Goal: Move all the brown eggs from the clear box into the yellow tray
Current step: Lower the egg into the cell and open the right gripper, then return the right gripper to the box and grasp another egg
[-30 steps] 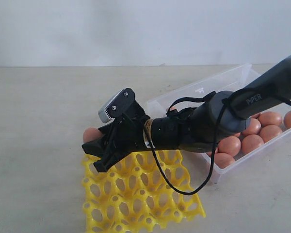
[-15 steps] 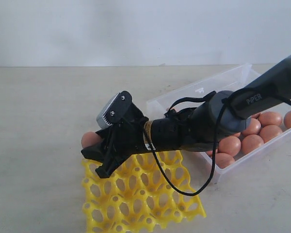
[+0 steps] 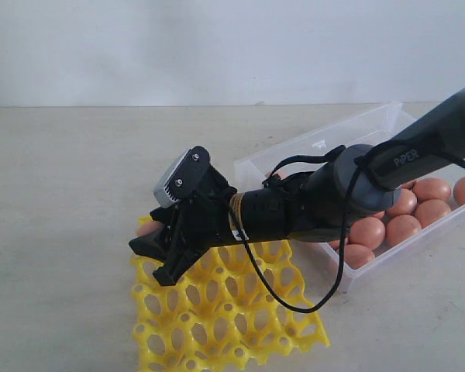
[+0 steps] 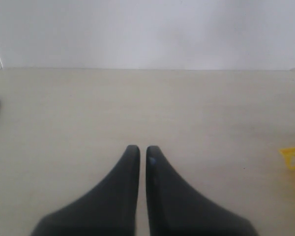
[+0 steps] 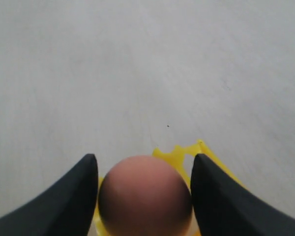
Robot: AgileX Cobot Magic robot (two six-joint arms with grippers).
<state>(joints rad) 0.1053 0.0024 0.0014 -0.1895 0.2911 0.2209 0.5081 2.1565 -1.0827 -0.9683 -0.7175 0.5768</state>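
R end effector (image 3: 159, 260) low over far-left corner of yellow tray (image 3: 240, 325), one brown egg (image 5: 145, 196) between its jaws. Jaws stand wide, hard beside the shell on both sides; we cannot tell if they grip it or stand just free. Egg is at the corner cup, tray rim showing behind it. L end effector (image 4: 139, 147) over bare tabletop (image 4: 137, 98), jaws all but closed, holding nothing. Other brown eggs (image 3: 403, 229) lie in clear box (image 3: 356, 132), on the right, near the tray.

Step, as we judge it: seating egg in corner cup. To do it well:
- check egg bears on the lattice before release
- open evenly so neither side nudges it
- lift straight up, clear of pegs, no sweep across tray
- corner cup = edge; a roll would go onto tabletop

Orientation: outline in R wrist view is near-round, so we judge long axis runs approx along cam's line of sight, out along the jaws. Which end leads, we cannot tell.
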